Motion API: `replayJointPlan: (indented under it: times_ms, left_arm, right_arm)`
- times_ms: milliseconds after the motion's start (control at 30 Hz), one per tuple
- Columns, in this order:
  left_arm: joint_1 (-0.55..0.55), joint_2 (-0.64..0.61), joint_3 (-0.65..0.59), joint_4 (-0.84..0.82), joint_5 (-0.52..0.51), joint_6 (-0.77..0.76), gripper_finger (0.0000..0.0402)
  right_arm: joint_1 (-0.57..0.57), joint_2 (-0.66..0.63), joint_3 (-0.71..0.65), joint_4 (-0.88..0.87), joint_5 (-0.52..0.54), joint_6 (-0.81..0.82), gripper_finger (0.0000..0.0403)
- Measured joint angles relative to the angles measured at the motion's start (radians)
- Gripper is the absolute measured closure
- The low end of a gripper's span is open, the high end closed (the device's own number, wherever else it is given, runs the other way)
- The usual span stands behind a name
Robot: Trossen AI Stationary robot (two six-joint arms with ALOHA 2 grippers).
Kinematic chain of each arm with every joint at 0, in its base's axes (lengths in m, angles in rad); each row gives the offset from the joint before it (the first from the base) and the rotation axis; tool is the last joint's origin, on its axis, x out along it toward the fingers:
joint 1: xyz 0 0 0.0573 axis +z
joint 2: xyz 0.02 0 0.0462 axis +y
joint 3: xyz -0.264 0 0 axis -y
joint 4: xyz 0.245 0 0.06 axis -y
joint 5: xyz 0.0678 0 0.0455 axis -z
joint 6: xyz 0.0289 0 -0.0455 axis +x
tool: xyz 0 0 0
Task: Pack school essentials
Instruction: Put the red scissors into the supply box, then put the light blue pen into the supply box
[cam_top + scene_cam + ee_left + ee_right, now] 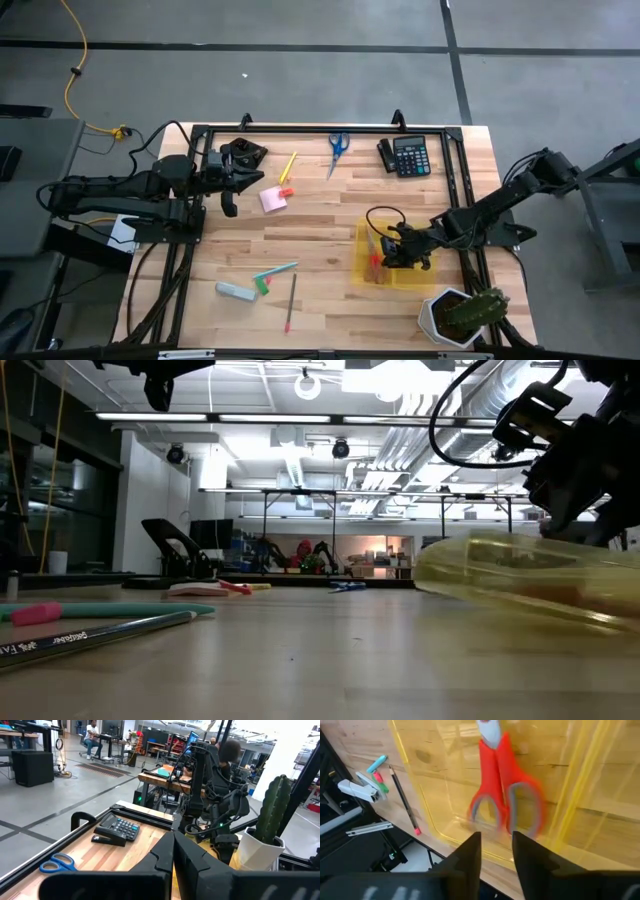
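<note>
A clear yellow case [364,240] lies on the table's right half, and red-handled scissors [502,780] lie inside it, blurred, handles toward my right gripper [496,842]. That gripper [392,250] hangs open just above the case with nothing between its fingers. My left gripper [230,205] is shut and waits level above the table's left side, empty. Blue scissors [338,146], a yellow marker [288,166] and a pink sticky pad [271,200] lie toward the far side. A teal pen [276,271], a green eraser [262,287] and a pencil [291,302] lie near the front.
A calculator [410,156] and a black stapler [385,158] sit at the far right. A potted cactus [464,314] stands at the near right corner beside the case. A pale stapler [235,290] lies by the eraser. A black frame [320,129] borders the table.
</note>
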Motion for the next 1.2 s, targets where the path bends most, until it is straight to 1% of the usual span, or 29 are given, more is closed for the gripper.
replayJointPlan:
  times_ms: [133, 233, 367, 533, 633, 767, 867, 967, 1067, 1133, 1200]
  left_arm:
    - [0.0, 0.0, 0.0, 0.0, 0.0, 0.0, 0.0402]
    - [0.0, 0.0, 0.0, 0.0, 0.0, 0.0, 0.0402]
    - [0.0, 0.0, 0.0, 0.0, 0.001, 0.0, 0.0402]
    - [0.0, 0.0, 0.0, 0.0, 0.003, 0.0, 0.0401]
    - [0.0, 0.0, 0.0, 0.0, 0.003, 0.0, 0.0401]
    - [0.0, 0.0, 0.0, 0.004, 0.005, -0.002, 0.0402]
    - [0.0, 0.0, 0.0, 0.027, 0.042, -0.01, 0.0401]
    - [0.0, 0.0, 0.0, 0.073, 0.095, -0.027, 0.0401]
    - [-0.001, 0.0, 0.0, 0.114, 0.113, -0.027, 0.0402]
    - [-0.001, 0.0, 0.0, 0.135, 0.11, -0.027, 0.0401]
    - [-0.001, 0.0, 0.0, 0.149, 0.108, -0.028, 0.0402]
  right_arm:
    - [0.0, 0.0, 0.0, 0.001, 0.002, 0.0, 0.0274]
    - [0.0, -0.003, 0.013, -0.003, -0.004, -0.025, 0.0273]
    - [0.0, -0.033, 0.047, -0.01, -0.014, -0.108, 0.0273]
    - [-0.031, -0.103, 0.096, -0.013, 0.106, -0.286, 0.0273]
    - [-0.074, -0.133, 0.139, 0.01, 0.167, -0.494, 0.0273]
    - [-0.149, -0.135, 0.22, 0.072, 0.22, -0.927, 0.0272]
    - [-0.217, -0.126, 0.296, 0.084, 0.248, -1.23, 0.0272]
    - [-0.3, -0.126, 0.365, 0.083, 0.272, -1.446, 0.0272]
    - [-0.38, -0.126, 0.426, 0.082, 0.263, -1.625, 0.0272]
    - [-0.424, -0.126, 0.456, 0.084, 0.227, -1.738, 0.0272]
    - [-0.464, -0.127, 0.468, 0.085, 0.172, -1.803, 0.0272]
